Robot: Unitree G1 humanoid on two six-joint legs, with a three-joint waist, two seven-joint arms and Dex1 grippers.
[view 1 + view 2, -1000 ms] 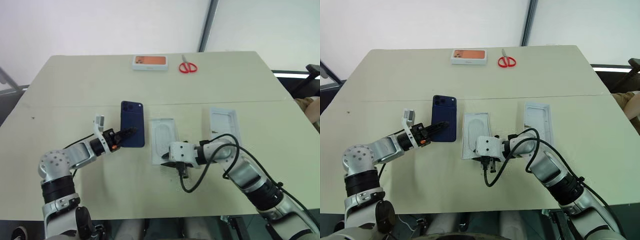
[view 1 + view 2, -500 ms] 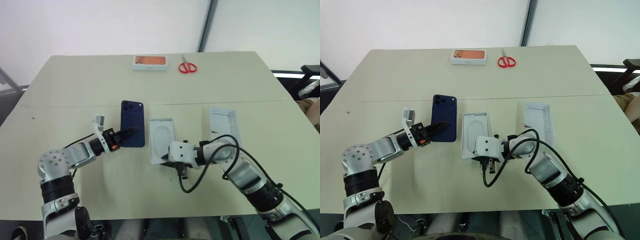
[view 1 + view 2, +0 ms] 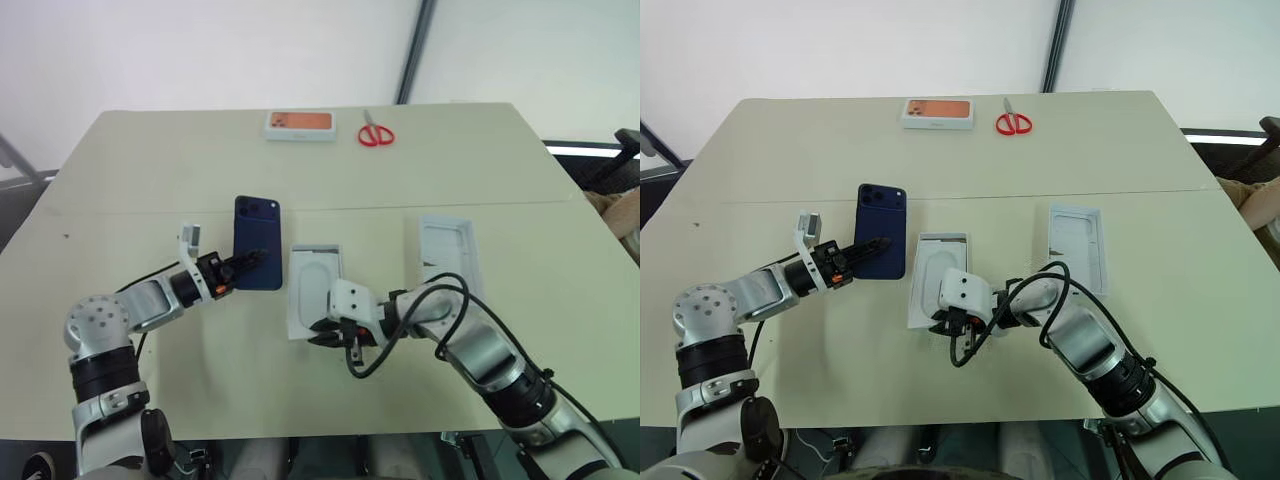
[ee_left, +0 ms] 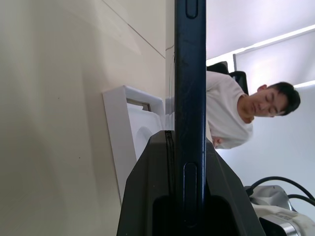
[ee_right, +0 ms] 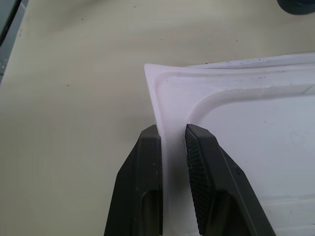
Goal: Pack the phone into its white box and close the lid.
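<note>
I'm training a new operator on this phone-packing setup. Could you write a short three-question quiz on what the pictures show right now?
1. True or false: the left gripper is shut on the phone.
2. The right gripper pinches: A) the scissors; B) the white box's wall; C) the lid.
3. What lies beside the scissors at the table's far edge?

Key: 1 true. 2 B. 3 the orange-topped box.
</note>
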